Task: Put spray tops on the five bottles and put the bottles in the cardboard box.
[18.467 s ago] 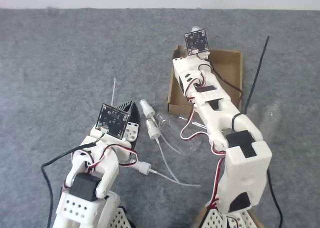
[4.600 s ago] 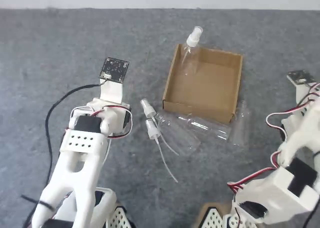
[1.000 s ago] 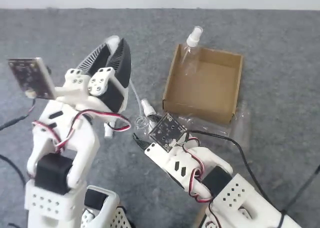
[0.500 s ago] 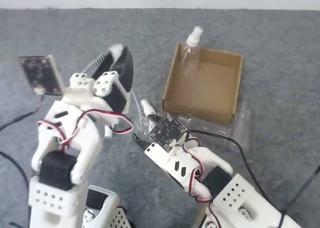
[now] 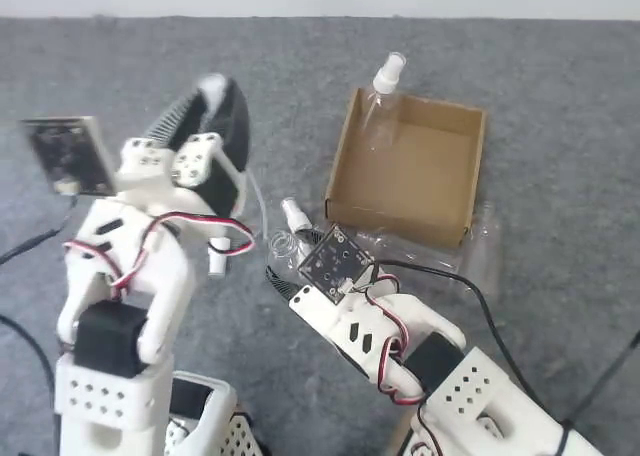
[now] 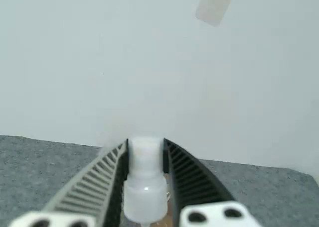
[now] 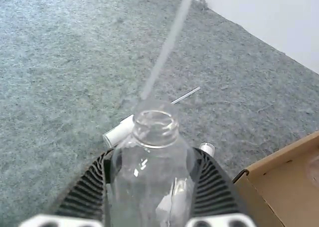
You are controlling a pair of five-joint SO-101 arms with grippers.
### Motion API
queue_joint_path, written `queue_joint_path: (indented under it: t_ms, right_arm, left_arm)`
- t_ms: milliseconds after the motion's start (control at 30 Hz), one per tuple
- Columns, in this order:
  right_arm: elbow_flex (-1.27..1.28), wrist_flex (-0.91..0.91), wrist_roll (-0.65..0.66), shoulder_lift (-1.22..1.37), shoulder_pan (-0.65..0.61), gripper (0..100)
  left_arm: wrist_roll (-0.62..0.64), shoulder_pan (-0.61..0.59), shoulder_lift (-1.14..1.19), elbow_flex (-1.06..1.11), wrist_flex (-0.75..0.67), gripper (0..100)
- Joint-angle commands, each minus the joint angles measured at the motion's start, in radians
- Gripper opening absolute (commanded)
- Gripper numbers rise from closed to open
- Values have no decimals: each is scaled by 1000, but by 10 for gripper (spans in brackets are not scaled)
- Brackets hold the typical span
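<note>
- top (image 6: 145, 184) at far left, raised high off the counter (image 5: 120, 76), clamped by its white collar in the left tool (image 5: 210, 91), fingers closed snug on either side of it
- tube (image 5: 258, 198) hanging from that top, slanting down and to the right toward the bottle's mouth; tip just beside the rim, inside or outside not clear
- second top (image 5: 215, 263) lying on the counter beneath the left arm
- bottle (image 7: 152, 157) clear and upright, mouth open to the air, gripped around its body by the right tool (image 5: 288, 264), fingers pressed against both sides
- third top (image 5: 293, 214) lying on the counter just past the bottle, near the box's front left corner
- box (image 5: 400, 221) right of centre, open side up, brown floor showing
- capped bottle (image 5: 378, 106) leaning in the box's far left corner, sprayer head poking above the wall
- two more bottles (image 5: 395, 246) lying on their sides on the counter along the box's near wall, one toward its right corner
</note>
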Motion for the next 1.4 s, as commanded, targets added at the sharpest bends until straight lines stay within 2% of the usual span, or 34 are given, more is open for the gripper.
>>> queue_joint_path:
  t_ms: [0, 333, 667, 900, 1367]
  right_arm:
    - [-12, -18, -12, -33, 1, 6]
    - [-12, -18, -12, -33, -1, 6]
    - [-12, -18, -12, -33, -1, 6]
    - [-12, -18, -12, -33, -1, 6]
    - [8, -28, -12, -33, -2, 6]
  left_arm:
    - [-9, 3, -8, -53, -29, 12]
    - [-9, 48, -8, 2, -120, 11]
    - [-8, 49, -15, 22, -71, 11]
    - [-9, 69, -17, -64, 0, 11]
    - [-11, 69, -15, -68, 9, 11]
